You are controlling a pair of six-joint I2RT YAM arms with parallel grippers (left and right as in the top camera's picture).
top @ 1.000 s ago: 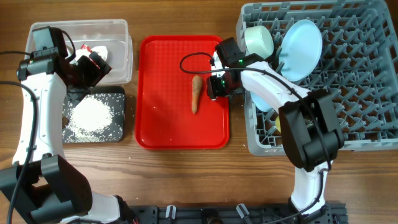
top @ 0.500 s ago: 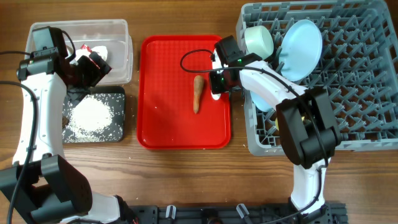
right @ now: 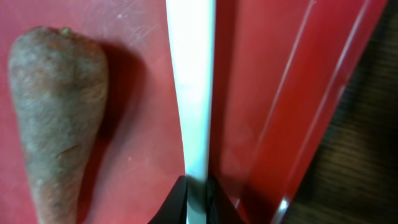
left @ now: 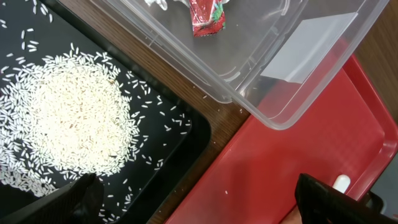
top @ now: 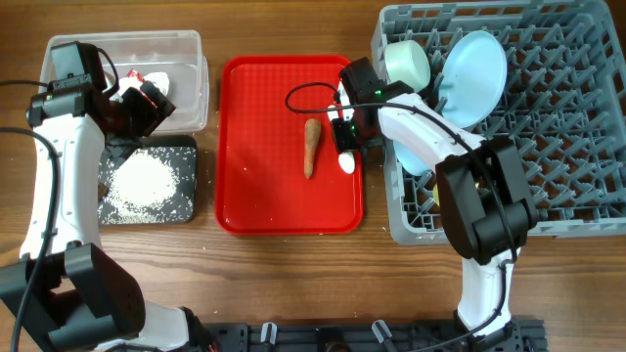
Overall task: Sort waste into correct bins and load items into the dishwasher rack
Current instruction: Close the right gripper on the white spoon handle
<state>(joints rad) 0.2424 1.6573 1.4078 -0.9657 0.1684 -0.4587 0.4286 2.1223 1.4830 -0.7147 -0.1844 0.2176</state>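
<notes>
On the red tray [top: 264, 196] lie a thin carrot [top: 311, 147] and, by its right rim, a white spoon [top: 346, 162]. My right gripper [top: 344, 137] is shut on the spoon's handle [right: 191, 93], and in the right wrist view its jaws pinch it at the bottom edge [right: 197, 186] with the carrot [right: 59, 118] beside it. My left gripper [top: 137, 106] hangs open over the edge between the clear tub [top: 181, 59], holding the wrapper [left: 205, 15], and the black tub [top: 186, 147] with rice [left: 74, 124]; nothing is between its fingers [left: 329, 202].
The grey dishwasher rack [top: 567, 147] fills the right side and holds a pale blue plate [top: 476, 64] and a bowl [top: 409, 64] on edge. Bare wooden table shows in front of the tray and tubs.
My right gripper's jaws have closed onto the spoon handle at the tray's right rim. The left arm has not moved.
</notes>
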